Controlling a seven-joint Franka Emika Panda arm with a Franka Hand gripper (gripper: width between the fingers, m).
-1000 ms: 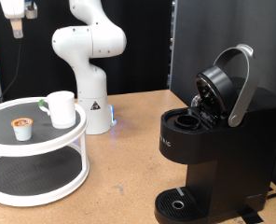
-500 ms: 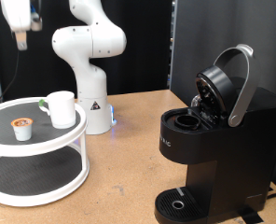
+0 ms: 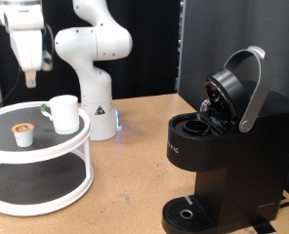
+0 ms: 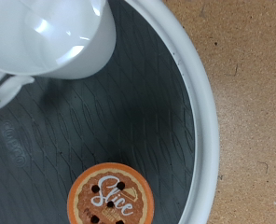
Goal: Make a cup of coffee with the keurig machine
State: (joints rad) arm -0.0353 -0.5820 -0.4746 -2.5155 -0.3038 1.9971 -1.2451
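Two items stand on the top tier of the round stand [image 3: 57,142]: the cup [image 3: 64,113] and, just beside it, a small pod [image 3: 23,134] with an orange-brown lid. The gripper [image 3: 31,76] hangs above the stand, over the pod, nothing visibly held; whether its jaws are parted I cannot tell. The keurig machine [image 3: 218,146] sits well apart on the desk [image 3: 135,166] at the exterior view's right, lid raised and chamber empty. Risk: cup and pod stand close, so a careless descent could clip the cup or topple the pod.
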